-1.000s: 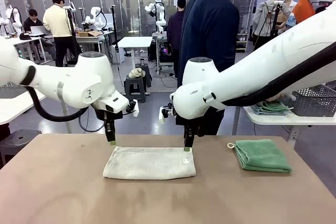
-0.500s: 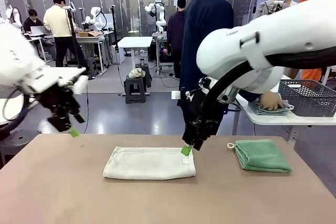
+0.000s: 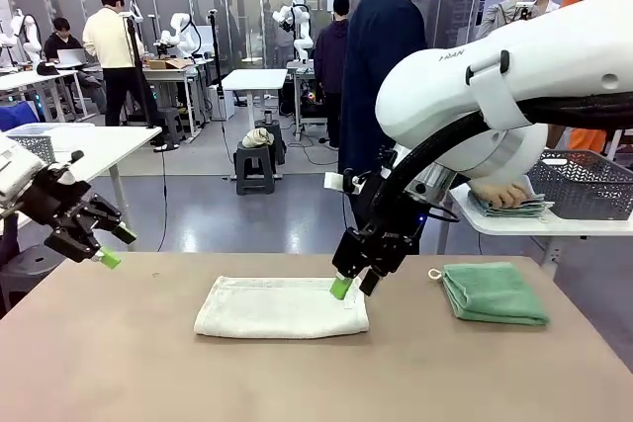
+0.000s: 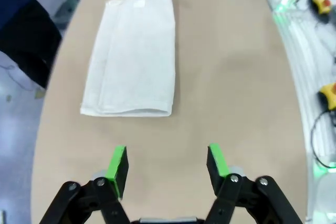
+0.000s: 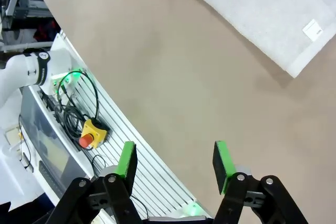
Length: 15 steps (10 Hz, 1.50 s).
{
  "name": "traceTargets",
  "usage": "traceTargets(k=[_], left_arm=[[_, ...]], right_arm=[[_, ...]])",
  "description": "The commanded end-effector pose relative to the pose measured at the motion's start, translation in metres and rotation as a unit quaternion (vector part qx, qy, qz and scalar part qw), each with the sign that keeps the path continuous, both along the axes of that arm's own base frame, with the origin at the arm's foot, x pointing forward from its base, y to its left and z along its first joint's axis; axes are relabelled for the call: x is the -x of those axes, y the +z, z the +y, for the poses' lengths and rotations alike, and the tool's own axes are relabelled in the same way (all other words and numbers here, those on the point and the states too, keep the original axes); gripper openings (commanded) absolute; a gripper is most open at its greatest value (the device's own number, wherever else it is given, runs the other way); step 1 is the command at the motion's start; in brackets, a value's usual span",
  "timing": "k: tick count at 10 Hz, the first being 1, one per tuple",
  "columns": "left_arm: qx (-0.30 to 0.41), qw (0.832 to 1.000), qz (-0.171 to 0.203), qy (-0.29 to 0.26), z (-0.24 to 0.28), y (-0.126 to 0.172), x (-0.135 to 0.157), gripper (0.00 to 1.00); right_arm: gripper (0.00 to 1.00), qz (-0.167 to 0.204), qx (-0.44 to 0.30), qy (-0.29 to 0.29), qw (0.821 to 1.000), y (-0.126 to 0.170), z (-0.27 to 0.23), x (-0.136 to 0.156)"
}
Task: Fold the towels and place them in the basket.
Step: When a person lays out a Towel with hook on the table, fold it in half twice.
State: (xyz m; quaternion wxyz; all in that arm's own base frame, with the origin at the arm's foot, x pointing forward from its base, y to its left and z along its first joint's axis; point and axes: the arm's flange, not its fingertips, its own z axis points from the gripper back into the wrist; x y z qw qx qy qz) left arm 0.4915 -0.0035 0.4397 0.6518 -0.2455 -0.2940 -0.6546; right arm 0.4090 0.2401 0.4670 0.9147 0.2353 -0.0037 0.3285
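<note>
You have the cream towel (image 3: 282,307) lying folded mid-bench (image 3: 148,373). Your right tool (image 3: 354,285) is just above its far right corner, jaws apart and gripping nothing. The green towel (image 3: 494,293) sits folded to the right, apart from the cream one. Your left tool (image 3: 116,246) hangs at the bench's left edge, spread wide and empty. Beyond, the basket (image 3: 584,185) stands on a white side bench (image 3: 534,224), near a person's hand (image 3: 502,191).

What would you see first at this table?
The big white right arm, its open right claw hanging just over one end of the folded cream towel. A folded green towel lies to its right, and the open left claw hovers near the left end of the table.
</note>
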Motion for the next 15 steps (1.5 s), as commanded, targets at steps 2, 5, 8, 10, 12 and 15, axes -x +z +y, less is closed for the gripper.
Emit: traceTargets(k=[2,5,8,10,12,15], left_arm=[[0.088,0.996,-0.007,-0.019,0.019,-0.024,0.001,0.77],[0.083,0.997,-0.009,0.004,0.017,-0.026,0.006,0.77],[0.080,0.997,-0.004,-0.005,0.025,-0.027,-0.001,0.77],[0.080,0.997,-0.004,-0.005,0.025,-0.027,-0.001,0.77],[0.080,0.997,-0.004,-0.005,0.025,-0.027,-0.001,0.77],[0.080,0.997,-0.004,-0.005,0.025,-0.027,-0.001,0.77]], right_arm=[[0.73,-0.020,-0.008,0.024,0.999,-0.005,0.006,0.004],[0.73,-0.032,0.008,-0.044,0.998,-0.011,0.016,0.004],[0.73,-0.054,0.049,-0.139,0.988,-0.024,0.039,-0.011],[0.73,-0.026,0.073,-0.196,0.978,-0.044,0.052,-0.037],[0.73,-0.011,0.098,-0.219,0.971,-0.064,0.055,-0.067],[0.73,0.002,0.129,-0.266,0.955,-0.084,0.037,-0.106]])
